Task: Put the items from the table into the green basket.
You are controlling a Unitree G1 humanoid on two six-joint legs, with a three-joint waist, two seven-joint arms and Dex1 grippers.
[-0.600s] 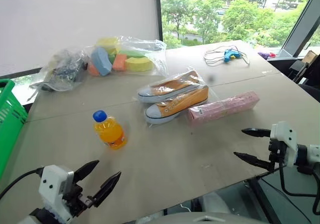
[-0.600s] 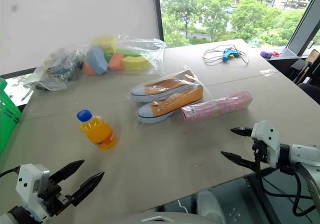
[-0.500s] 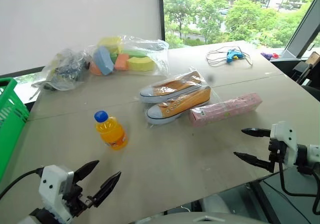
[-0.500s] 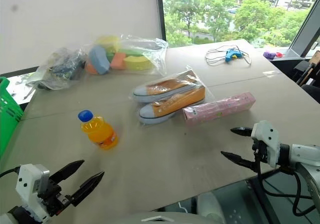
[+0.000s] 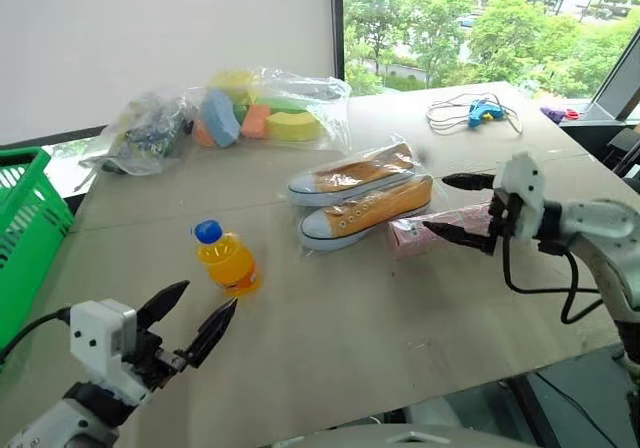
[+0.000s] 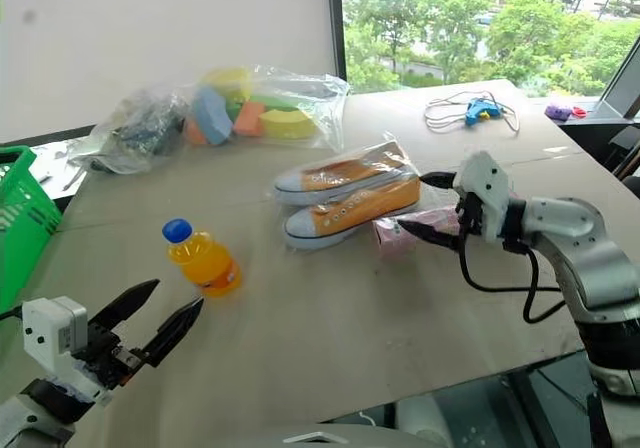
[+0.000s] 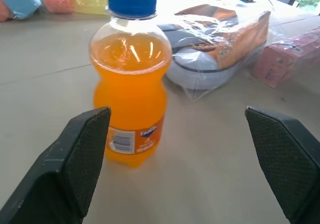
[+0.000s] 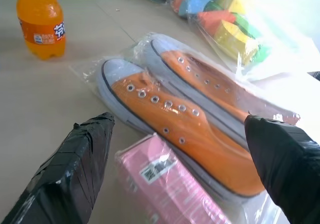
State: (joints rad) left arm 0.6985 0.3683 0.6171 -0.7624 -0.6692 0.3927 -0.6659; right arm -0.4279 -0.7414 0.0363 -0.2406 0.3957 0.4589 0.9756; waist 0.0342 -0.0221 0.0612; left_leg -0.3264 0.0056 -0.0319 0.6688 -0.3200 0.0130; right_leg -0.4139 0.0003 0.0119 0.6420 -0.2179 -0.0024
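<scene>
The orange-drink bottle [image 5: 226, 261] with a blue cap stands upright on the table [image 5: 350, 338], left of centre. My left gripper [image 5: 208, 296] is open just in front of it, and the bottle [image 7: 131, 79] sits a little ahead of the gap between the fingers. The wrapped orange sneakers [image 5: 362, 196] lie mid-table with the pink box [image 5: 445, 233] to their right. My right gripper [image 5: 436, 203] is open over the box's left end, pointing at the sneakers [image 8: 190, 114]. Bags of foam shapes [image 5: 265, 113] and dark bits [image 5: 145, 133] lie at the back. The green basket [image 5: 25, 238] is at the far left.
A blue device with a coiled white cable [image 5: 480, 113] lies at the table's back right corner, with a small purple thing [image 5: 555, 114] beyond it. The table's front edge runs nearer to me than both grippers. A window fills the back right.
My right gripper has swung from the table's front right edge up and left to the pink box. The left gripper has edged closer to the bottle. The camera shifted slightly.
</scene>
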